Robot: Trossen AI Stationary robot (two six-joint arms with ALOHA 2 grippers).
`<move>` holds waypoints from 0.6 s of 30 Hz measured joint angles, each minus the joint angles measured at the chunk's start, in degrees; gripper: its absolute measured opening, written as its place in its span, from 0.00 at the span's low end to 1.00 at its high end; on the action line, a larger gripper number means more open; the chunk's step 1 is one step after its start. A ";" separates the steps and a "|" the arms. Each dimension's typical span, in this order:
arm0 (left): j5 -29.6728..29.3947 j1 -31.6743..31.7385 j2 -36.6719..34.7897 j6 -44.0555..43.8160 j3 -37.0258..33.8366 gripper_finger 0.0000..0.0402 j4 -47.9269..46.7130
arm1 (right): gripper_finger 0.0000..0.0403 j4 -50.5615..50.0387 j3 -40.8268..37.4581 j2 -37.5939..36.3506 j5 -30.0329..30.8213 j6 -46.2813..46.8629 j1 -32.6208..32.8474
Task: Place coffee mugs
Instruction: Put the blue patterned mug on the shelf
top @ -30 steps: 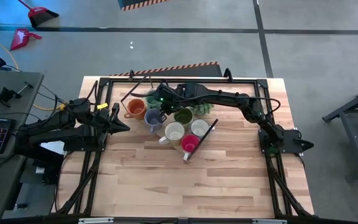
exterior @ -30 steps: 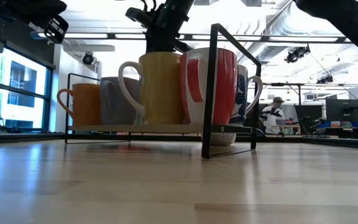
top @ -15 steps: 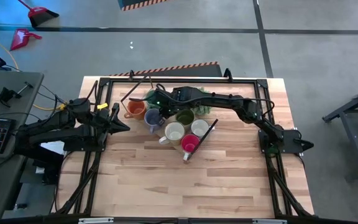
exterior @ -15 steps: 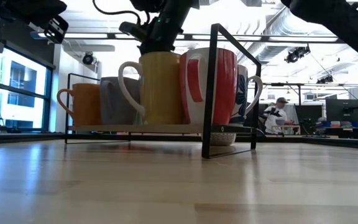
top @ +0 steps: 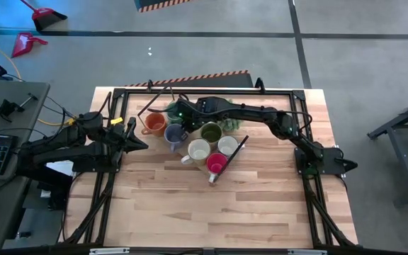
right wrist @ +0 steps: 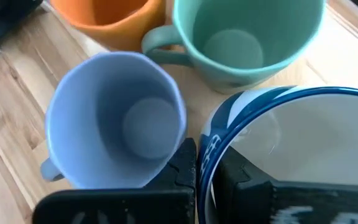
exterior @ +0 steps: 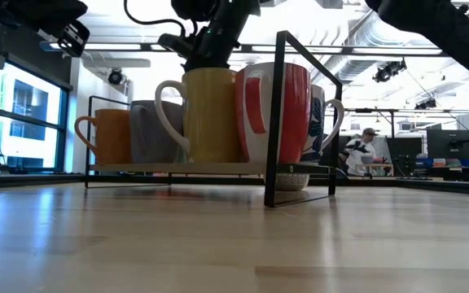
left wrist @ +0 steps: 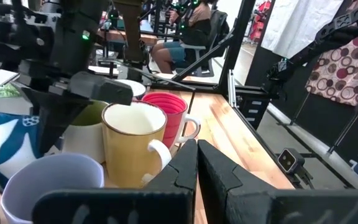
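Note:
Several mugs stand close together on a black wire rack (exterior: 277,114) at the middle of the table: orange (top: 154,124), blue-grey (top: 175,134), cream (top: 198,150), white (top: 227,145), red-pink (top: 217,164) and olive (top: 210,132). The pale green mug (right wrist: 247,37) sits at the far side. My right gripper (right wrist: 209,158) reaches across from the right over the rack's far left part and is shut on a white mug with a blue pattern (right wrist: 291,143). My left gripper (top: 142,142) is shut and hovers left of the rack. My right gripper holds the white and blue mug by its rim (right wrist: 205,146), one finger inside the mug and one outside. It comes from above, pointing down. The mug sits upright between the blue-grey and green mugs; whether its base rests on the rack is hidden.
A spiky green plant (top: 232,125) stands at the rack's far right corner. The black table frame (top: 119,92) runs along the far, left and right sides. Bare wood lies toward the near edge (top: 211,212). People sit in the room behind the table.
My right gripper has moved a little toward the table's left and down over the far mugs, tipping slightly, and stays shut on the white and blue mug. The other mugs have kept their places.

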 joint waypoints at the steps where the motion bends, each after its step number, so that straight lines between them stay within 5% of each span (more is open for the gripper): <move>1: 0.00 0.00 0.01 0.00 -0.01 0.00 -0.01 | 0.00 0.04 0.00 0.00 0.00 0.00 -0.07; 18: 0.00 0.00 0.01 0.01 0.01 0.00 0.05 | 0.00 -0.04 0.00 1.86 -0.81 1.34 -0.62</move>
